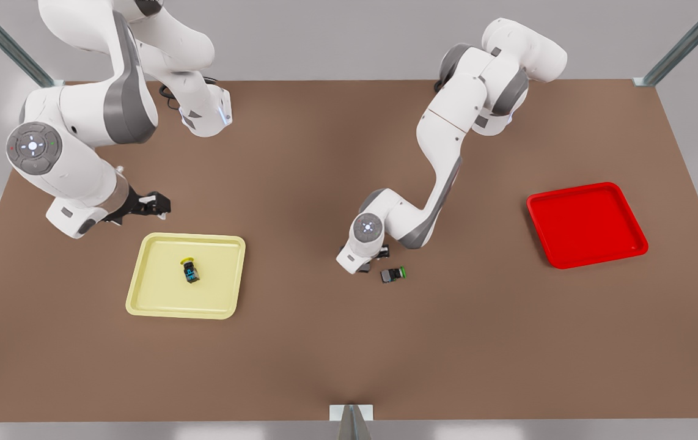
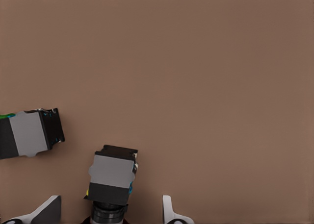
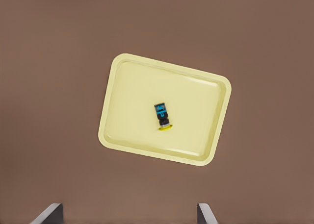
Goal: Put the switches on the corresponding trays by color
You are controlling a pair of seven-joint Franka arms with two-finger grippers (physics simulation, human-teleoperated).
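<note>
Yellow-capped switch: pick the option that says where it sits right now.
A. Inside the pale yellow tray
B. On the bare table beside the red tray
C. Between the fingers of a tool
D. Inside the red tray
A: the yellow-capped switch lies near the middle of the pale yellow tray, well inside its rim and clear of both tools; the right wrist view shows the same.
</note>
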